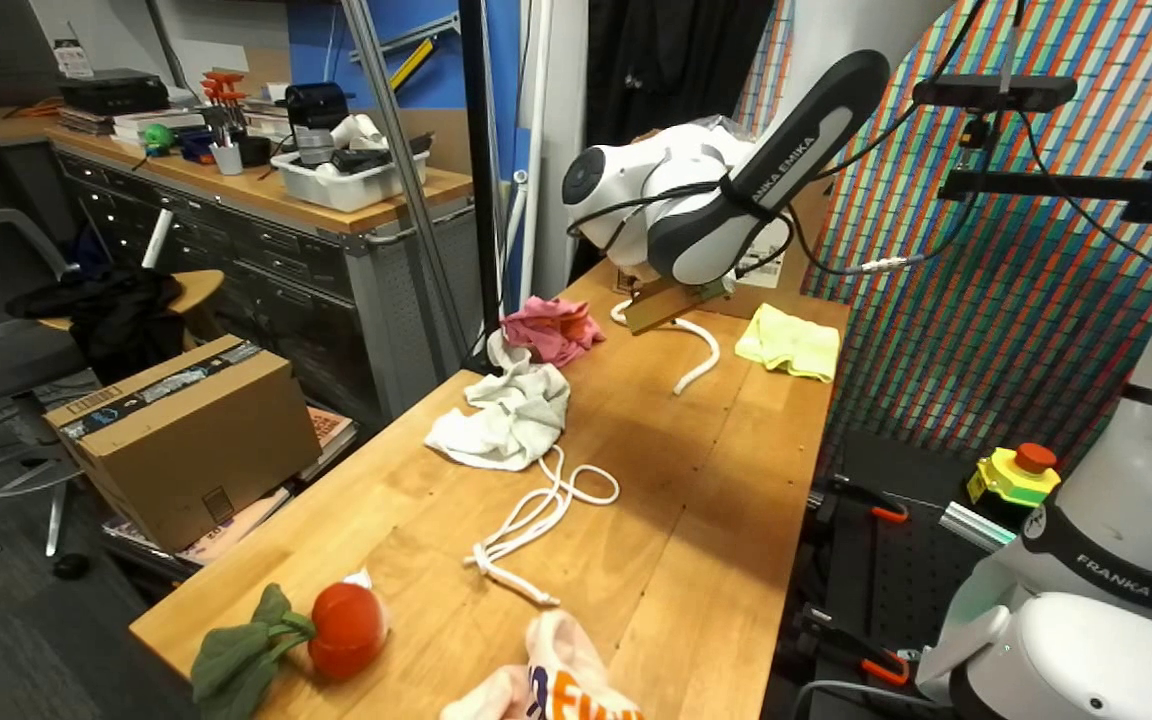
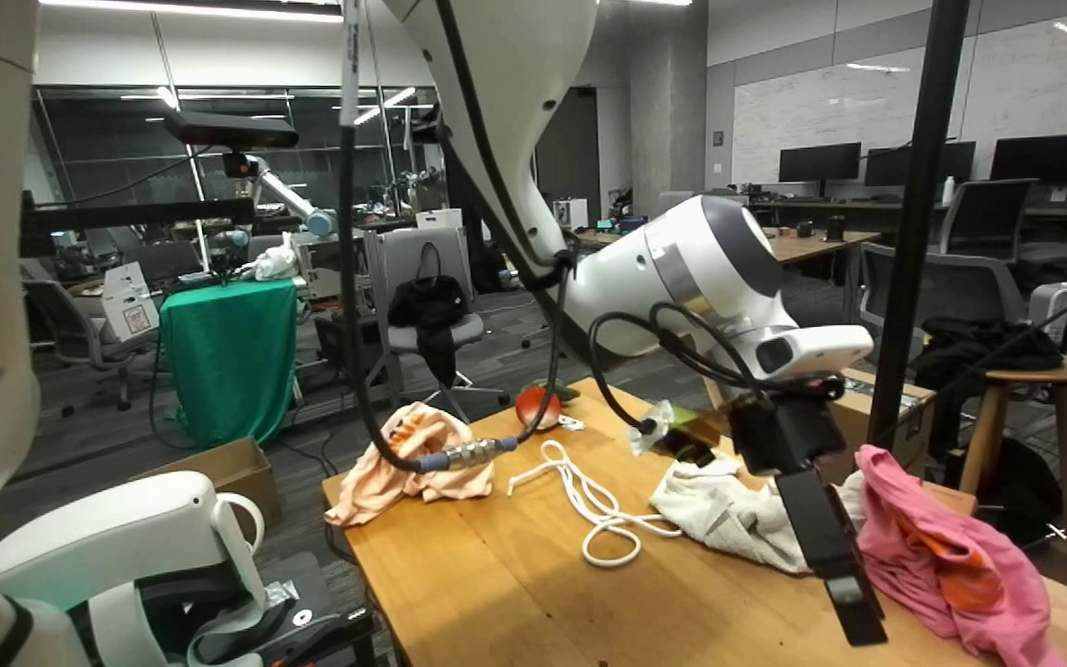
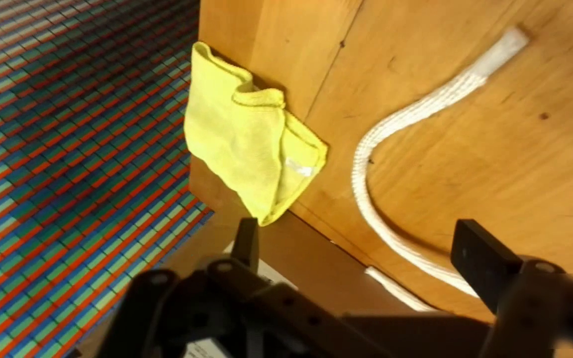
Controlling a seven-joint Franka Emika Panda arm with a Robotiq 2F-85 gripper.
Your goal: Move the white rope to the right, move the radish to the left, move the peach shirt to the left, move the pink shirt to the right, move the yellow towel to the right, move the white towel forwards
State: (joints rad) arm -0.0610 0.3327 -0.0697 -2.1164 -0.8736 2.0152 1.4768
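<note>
See the long brown wooden table, loosely strewn, probably for shifting pieces singly. Note the black two-jawed hand above, with jaws apart, holding nothing, likely lining up a grasp. Find the crumpled peach cloth shirt near one end, bunched pink cloth shirt beside rumpled white cloth towel, folded yellow cloth towel near curved thick white rope, looped thin white rope by the white towel, round red leafy radish near a corner. Catch only yellow towel and curved rope in the wrist view; get the other pieces from both exterior views.
</note>
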